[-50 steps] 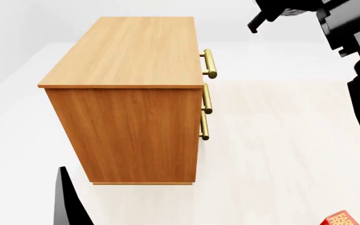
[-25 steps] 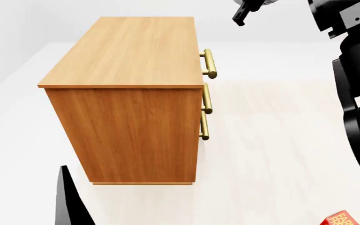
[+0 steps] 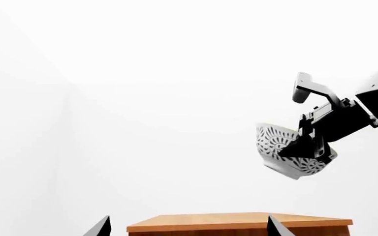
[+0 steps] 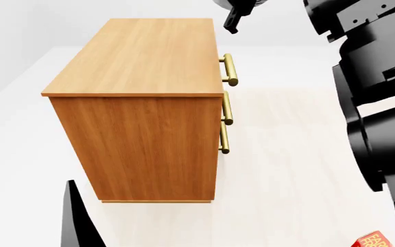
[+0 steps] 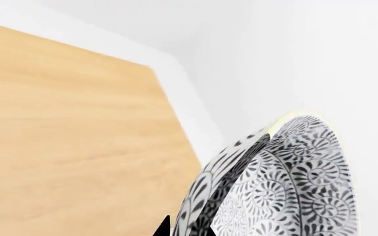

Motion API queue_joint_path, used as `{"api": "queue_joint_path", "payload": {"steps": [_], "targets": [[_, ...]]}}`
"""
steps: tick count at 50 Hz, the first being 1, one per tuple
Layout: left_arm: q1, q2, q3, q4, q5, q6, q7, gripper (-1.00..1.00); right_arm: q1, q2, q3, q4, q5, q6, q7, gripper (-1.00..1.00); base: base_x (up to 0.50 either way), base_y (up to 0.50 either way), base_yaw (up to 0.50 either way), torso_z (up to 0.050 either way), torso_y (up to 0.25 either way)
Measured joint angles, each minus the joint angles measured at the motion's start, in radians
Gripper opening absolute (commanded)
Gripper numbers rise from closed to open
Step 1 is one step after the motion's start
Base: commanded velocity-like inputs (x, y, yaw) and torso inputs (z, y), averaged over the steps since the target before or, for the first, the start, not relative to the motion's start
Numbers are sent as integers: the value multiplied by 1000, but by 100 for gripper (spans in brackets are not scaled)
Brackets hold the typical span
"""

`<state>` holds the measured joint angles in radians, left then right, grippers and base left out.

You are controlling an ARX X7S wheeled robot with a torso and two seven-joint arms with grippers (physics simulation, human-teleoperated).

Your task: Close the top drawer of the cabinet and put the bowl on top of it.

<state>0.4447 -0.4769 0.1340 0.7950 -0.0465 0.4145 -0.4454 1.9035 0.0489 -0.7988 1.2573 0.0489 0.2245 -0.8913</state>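
Observation:
The cabinet stands on the pale floor, its flat top bare. The top drawer shows edge-on, marked by its brass handle; its front sits flush with the two below. My right gripper hangs in the air above and beyond the cabinet, shut on the rim of the bowl, which tilts on its side. In the right wrist view the bowl is close up beside the cabinet top. The head view shows one right fingertip and a bit of the bowl at the top edge. My left gripper is open and holds nothing.
A red box lies on the floor at the lower right. The right arm's black links fill the head view's right side. White walls stand behind the cabinet. A black part of my left arm shows at the lower left.
My right arm has swung leftward in the head view, bringing its gripper from right of the cabinet to above its far right corner. The cabinet has not moved.

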Motion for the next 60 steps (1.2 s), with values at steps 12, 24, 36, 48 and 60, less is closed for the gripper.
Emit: {"api": "queue_joint_path", "payload": {"steps": [12, 24, 36, 48, 60], "targets": [[2, -2, 1, -4, -1, 6, -2, 100, 18, -21, -222, -1, 276, -16, -7, -100, 0, 0, 0, 0, 1], [-1, -3, 5, -4, 3, 2, -4, 100, 35, -27, -466, -11, 577, -32, -6, -100, 0, 0, 0, 0, 0], [-7, -6, 6, -3, 2, -4, -6, 100, 40, -29, -608, -40, 763, -43, -1, -100, 0, 0, 0, 0, 0], [-7, -10, 5, -4, 0, -4, -9, 100, 19, -30, -675, -70, 841, -37, 0, -100, 0, 0, 0, 0, 0], [-7, -12, 6, -7, 0, 0, -12, 100, 0, -30, -702, -87, 863, -25, 1, -100, 0, 0, 0, 0, 0]]}}
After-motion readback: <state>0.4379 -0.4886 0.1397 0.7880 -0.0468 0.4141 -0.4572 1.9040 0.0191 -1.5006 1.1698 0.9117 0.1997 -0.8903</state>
